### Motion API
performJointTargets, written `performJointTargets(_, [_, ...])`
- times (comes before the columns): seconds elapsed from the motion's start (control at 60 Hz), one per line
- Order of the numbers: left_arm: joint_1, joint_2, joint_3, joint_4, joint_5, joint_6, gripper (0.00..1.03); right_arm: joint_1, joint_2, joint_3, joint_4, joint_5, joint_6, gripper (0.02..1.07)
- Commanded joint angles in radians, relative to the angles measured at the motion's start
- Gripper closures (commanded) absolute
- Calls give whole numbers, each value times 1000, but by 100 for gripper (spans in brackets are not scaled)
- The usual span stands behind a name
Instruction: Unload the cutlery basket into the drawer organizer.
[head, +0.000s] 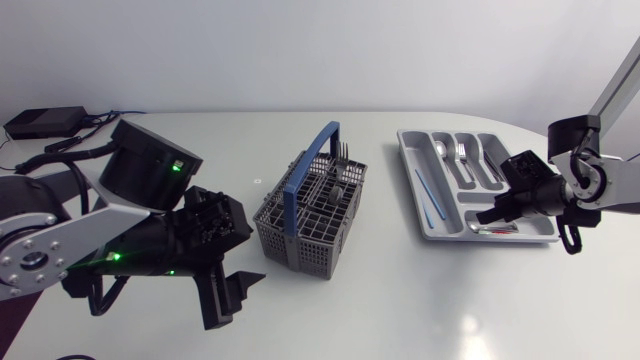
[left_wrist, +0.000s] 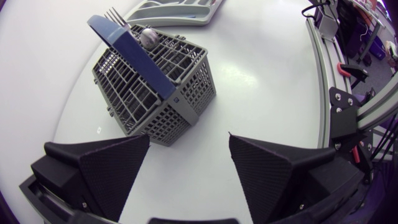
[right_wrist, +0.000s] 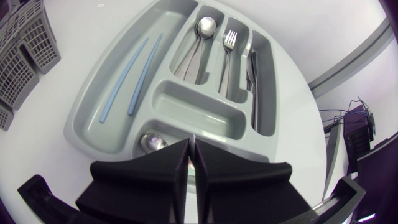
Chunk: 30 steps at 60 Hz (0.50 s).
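Grey mesh cutlery basket (left_wrist: 180, 106) is standing just ahead of the left gripper (left_wrist: 189, 135), whose fingers are gaping wide and gripping nothing; the drawer organizer (right_wrist: 199, 106) is lying under the right gripper (right_wrist: 191, 146), its fingers pressing together, whether pinching anything I cannot tell; a spoon (right_wrist: 152, 142) is resting just beside them.

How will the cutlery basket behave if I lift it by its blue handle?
Probably stiff and light: the cutlery basket looks like open plastic grid. It may swing or tilt under its handle, since the fork and spoon stand at one end.
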Motion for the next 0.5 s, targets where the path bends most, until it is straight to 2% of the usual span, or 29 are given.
performJointTargets(0.0, [-15, -1, -18, -9, -7, -2, 5, -3, 50, -24, 23, 12, 21, 89])
performJointTargets(0.183, [-18, 5, -16, -9, -8, -2, 5, 14, 69, -30, 31, 17, 21, 53])
performJointTargets(0.35, [-11, 32, -18, 8, -10, 0, 5, 30, -9, -33, 11, 11, 17, 40])
performJointTargets(0.483, [-1, 61, -19, 21, -10, 0, 5, 96, -160, 9, -107, -49, 44, 35])
